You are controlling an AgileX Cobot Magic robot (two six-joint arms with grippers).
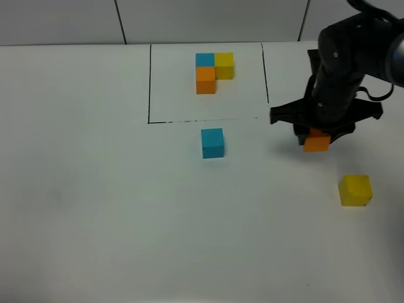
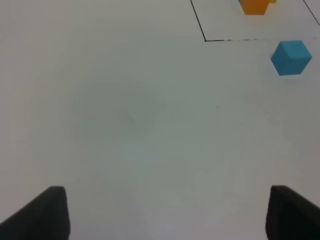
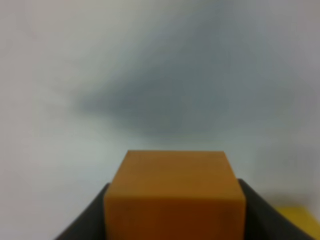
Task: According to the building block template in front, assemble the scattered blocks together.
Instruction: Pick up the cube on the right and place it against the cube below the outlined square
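On the table (image 1: 95, 208), the template (image 1: 213, 72) lies well beyond the right fingers (image 3: 85, 222), which are closed on the orange block (image 3: 175, 195); the left fingers (image 2: 45, 215) stand apart, empty. Judged risk: if held only at the tips, the block may twist and seat askew against the blue block (image 1: 213, 142).

Lab setup: white table (image 1: 95, 221) bearing outlined building block template (image 1: 211, 71).

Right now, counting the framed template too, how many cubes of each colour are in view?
Blue: 2, template blue cube and loose blue cube.
Orange: 2, template orange cube and loose orange cube in the right gripper.
Yellow: 2, template yellow cube and loose yellow cube.
Total: 6.
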